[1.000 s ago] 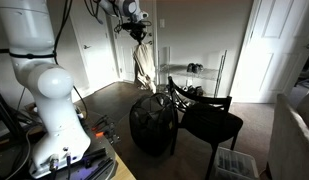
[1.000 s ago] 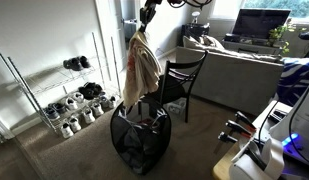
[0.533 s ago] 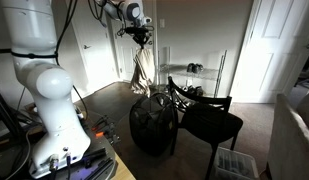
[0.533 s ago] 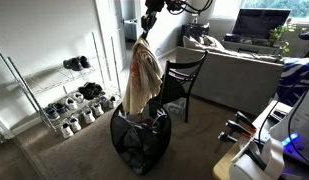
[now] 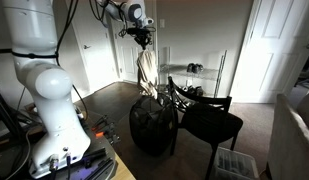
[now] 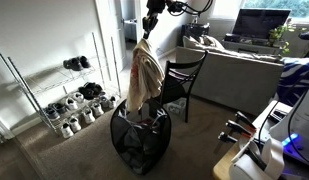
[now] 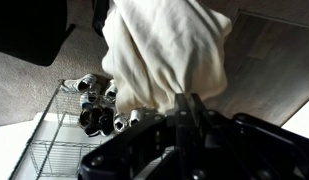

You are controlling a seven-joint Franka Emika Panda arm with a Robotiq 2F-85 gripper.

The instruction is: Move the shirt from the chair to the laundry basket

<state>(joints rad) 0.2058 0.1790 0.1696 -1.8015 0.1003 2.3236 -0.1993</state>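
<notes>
Gripper (image 6: 147, 33) clamped on the top of the shirt (image 6: 144, 75), which looks limp and light, likely swaying over the basket (image 6: 122, 140).

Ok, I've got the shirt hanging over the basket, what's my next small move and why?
Probably lower the gripper straight down a little before releasing. The shirt hangs from it with its lower end about at the laundry basket's mouth, and though most of the cloth is above the rim and the chair stands close beside, it should fall inside.
</notes>
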